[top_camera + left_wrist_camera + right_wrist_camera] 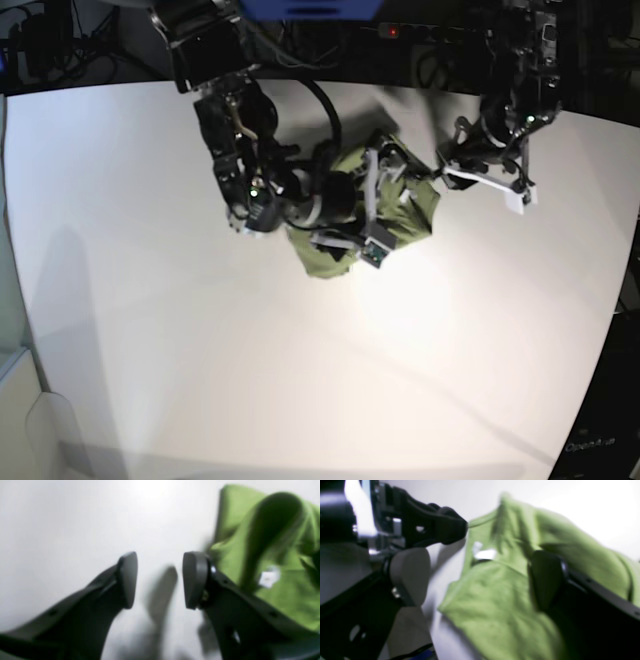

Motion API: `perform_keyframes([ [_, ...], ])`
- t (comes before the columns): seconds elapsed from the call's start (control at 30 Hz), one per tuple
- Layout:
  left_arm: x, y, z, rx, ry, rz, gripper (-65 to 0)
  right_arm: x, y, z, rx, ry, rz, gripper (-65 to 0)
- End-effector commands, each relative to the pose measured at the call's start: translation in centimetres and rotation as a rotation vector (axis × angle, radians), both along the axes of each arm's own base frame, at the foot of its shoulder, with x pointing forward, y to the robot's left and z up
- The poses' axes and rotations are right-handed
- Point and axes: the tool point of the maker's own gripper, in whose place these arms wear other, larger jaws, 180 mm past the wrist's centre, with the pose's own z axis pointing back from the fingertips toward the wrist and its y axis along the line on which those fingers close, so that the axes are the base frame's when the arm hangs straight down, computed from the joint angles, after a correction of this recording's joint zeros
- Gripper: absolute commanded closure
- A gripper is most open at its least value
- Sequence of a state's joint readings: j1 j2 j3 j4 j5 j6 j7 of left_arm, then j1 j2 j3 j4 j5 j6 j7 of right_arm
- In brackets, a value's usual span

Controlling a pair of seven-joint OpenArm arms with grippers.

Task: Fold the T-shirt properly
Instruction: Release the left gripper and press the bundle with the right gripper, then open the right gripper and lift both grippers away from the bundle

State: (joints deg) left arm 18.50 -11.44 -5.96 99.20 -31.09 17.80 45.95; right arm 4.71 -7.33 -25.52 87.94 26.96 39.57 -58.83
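Closest to the left wrist cam are the dark pads of the left gripper (160, 580), jaws parted a fair bit with nothing between them, just bare white worktop (75, 525) and their own shadow underneath. Off to that gripper's right side in the same view sits the T-shirt (282, 555), olive-green, bunched up with one fold humped upward and a small white tag (268, 578) showing on the flatter part.

Over on the right wrist cam, the right gripper (480, 580) has its jaws spread wide, one pale pad out over the worktop beside the cloth edge and the dark one over the green fabric. Can't really tell if that dark pad is touching the cloth or just above it, everything is pretty blurry. Nothing looks pinched. The other arm's dark jaw tip pokes into that view right at the shirt's collar edge.

From the base cam the shirt is a crumpled lump near the middle-back of the worktop, with the right arm leaning over it and the left gripper just beside it on the other side.
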Motion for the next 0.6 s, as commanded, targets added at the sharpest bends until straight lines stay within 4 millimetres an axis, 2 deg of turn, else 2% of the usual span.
perform_keyframes([
  [0.0, -1.0, 0.0, -0.2, 0.001, 0.031, -0.007, -29.3, 1.5, 0.9, 3.2, 0.092, -0.074, -0.014, -59.9],
  [0.2, -1.2, -0.3, 1.6, 0.007, -0.012, -0.024, -29.3, 2.1, 0.5, 6.7, 0.124, -0.188, -0.023, -56.1],
  [0.33, -0.7, -1.2, 2.8, -0.009, -0.051, -0.034, -29.3, 2.9, -1.1, 6.7, 0.103, -0.218, -0.047, -48.0],
  [0.4, -0.5, -1.9, 3.2, -0.025, -0.066, -0.030, -29.3, 3.6, -2.5, 6.4, 0.086, -0.217, -0.081, -38.4],
  [0.5, -0.3, -2.2, 3.5, -0.034, -0.076, -0.029, -29.3, 4.5, -4.6, 5.8, 0.060, -0.215, -0.129, -17.3],
  [0.57, -0.3, -2.9, 3.6, -0.065, -0.079, -0.021, -29.3, 5.3, -6.7, 5.3, 0.028, -0.214, -0.172, -3.8],
])
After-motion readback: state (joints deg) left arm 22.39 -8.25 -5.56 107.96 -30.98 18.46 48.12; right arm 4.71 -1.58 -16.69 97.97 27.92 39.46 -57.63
